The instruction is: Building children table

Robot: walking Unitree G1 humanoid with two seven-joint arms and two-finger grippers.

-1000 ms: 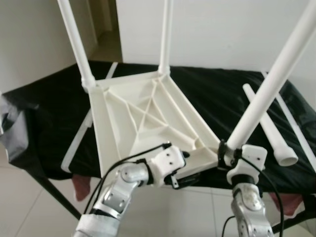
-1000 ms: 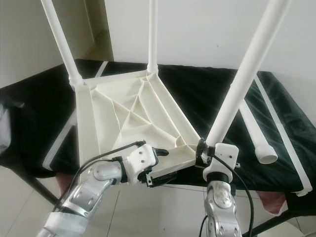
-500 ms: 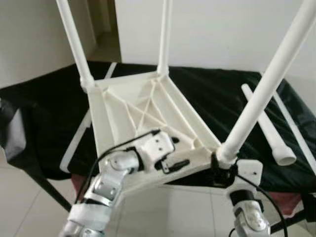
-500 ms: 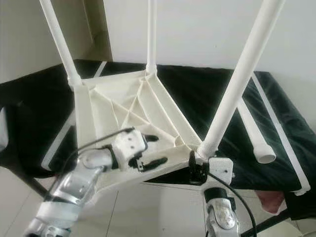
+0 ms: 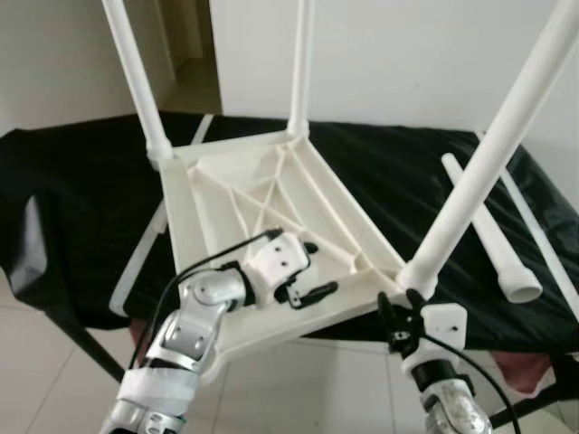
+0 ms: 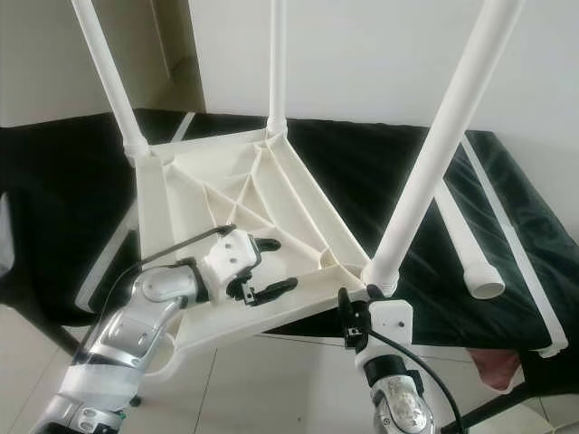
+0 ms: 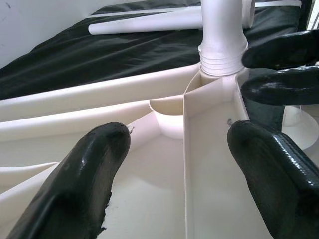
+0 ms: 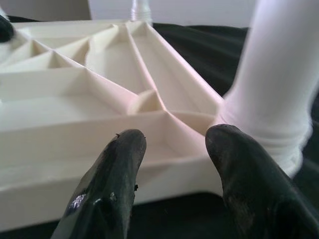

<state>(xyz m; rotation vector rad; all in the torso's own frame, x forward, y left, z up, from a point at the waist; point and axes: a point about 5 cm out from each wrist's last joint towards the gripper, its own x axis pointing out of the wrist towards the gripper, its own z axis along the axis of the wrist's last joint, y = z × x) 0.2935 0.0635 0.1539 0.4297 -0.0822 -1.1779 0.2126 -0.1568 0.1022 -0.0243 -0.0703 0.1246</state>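
The cream table top [image 5: 271, 172] lies upside down on the black-covered bench [image 5: 81, 208], ribs up. Three white legs stand in its corners: far left leg [image 5: 136, 77], far leg [image 5: 301, 63] and near right leg [image 5: 493, 167]. A loose leg [image 5: 493, 237] lies on the cloth to the right. My left gripper [image 5: 315, 269] is open above the ribs near the front rim, pointing at the near right corner [image 7: 219, 74]. My right gripper [image 5: 398, 312] is open just in front of and below that corner, its fingers [image 8: 239, 169] apart beside the leg's base [image 8: 279, 99].
Flat white slats lie on the cloth at the left [image 5: 145, 253] and far right [image 5: 543, 235]. The bench's front edge is right before me, with tiled floor [image 5: 54, 380] below. A white wall [image 5: 407, 54] stands behind and a doorway [image 5: 185, 45] opens at the far left.
My left gripper has come off the front rim and moved up over the ribs, fingers apart. My right gripper has let go of the near right leg's base and dropped back below the corner.
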